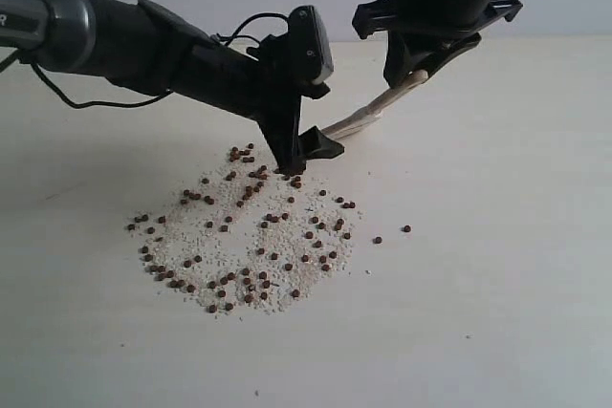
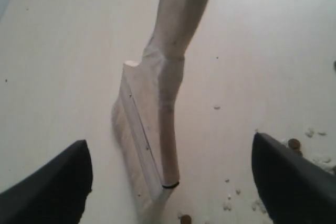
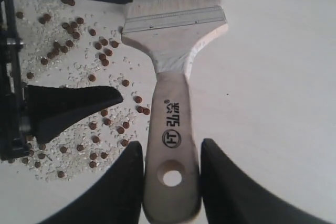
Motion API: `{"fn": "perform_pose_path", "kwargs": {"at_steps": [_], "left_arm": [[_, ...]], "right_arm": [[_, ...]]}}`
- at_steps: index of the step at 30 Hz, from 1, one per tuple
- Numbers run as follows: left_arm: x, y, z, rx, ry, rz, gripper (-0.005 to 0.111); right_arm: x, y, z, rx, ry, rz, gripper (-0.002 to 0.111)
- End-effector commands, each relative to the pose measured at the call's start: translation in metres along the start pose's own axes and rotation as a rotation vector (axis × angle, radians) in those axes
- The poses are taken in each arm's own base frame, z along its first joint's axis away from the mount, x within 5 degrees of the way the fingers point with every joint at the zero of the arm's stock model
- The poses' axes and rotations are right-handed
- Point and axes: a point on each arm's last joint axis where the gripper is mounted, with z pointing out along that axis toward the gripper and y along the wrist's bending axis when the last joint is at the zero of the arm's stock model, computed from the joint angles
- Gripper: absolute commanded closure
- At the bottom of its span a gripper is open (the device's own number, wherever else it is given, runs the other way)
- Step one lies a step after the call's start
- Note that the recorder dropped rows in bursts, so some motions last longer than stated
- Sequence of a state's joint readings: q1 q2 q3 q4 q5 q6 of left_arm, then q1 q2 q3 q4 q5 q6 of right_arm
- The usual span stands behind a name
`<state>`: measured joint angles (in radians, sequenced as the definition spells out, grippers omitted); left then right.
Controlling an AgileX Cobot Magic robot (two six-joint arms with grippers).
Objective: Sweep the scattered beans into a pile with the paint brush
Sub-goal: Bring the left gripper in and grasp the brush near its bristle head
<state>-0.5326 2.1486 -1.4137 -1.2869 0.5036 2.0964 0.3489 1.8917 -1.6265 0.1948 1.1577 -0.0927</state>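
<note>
The beans (image 1: 249,236) lie scattered in a wide patch on the pale table, and they also show in the right wrist view (image 3: 100,51). My right gripper (image 3: 171,144) is shut on the paint brush (image 3: 173,40) at the handle end, beside its hole. In the exterior view the brush (image 1: 373,112) slants down to the left from that gripper (image 1: 421,69), its bristles at the patch's far edge. My left gripper (image 1: 306,155) stands open at that edge, fingers down. The left wrist view shows the brush (image 2: 157,108) edge-on ahead of that open gripper (image 2: 168,142), which holds nothing.
Whitish crumbs (image 1: 206,236) are mixed among the beans. Two stray beans (image 1: 405,228) lie to the right of the patch. The left arm (image 1: 124,40) reaches in from the left above the table (image 1: 497,312). A grey wall runs behind.
</note>
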Motion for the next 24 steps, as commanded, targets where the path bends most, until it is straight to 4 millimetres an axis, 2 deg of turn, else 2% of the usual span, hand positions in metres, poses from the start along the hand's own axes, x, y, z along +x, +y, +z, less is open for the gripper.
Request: {"fn": "perform_pose_path", "kwargs": {"at_steps": [1, 6, 12, 20, 24], "left_arm": [[0.002, 0.004, 0.009, -0.033, 0.001, -0.034, 0.029], [0.011, 0.006, 0.026, -0.032, -0.004, -0.086, 0.029], [0.017, 0.007, 0.037, -0.035, -0.013, -0.131, 0.032], [0.02, 0.008, 0.05, -0.02, -0.06, -0.213, 0.072], [0.019, 0.007, 0.05, -0.004, -0.069, -0.209, 0.104]], "right_arm": [[-0.001, 0.003, -0.007, -0.012, -0.024, -0.009, 0.108], [-0.001, 0.003, -0.007, -0.012, -0.024, -0.009, 0.108], [-0.001, 0.003, -0.007, -0.014, -0.024, -0.008, 0.108], [-0.001, 0.003, -0.007, -0.015, -0.024, -0.008, 0.108], [-0.002, 0.003, -0.007, -0.015, -0.032, -0.007, 0.108]]}}
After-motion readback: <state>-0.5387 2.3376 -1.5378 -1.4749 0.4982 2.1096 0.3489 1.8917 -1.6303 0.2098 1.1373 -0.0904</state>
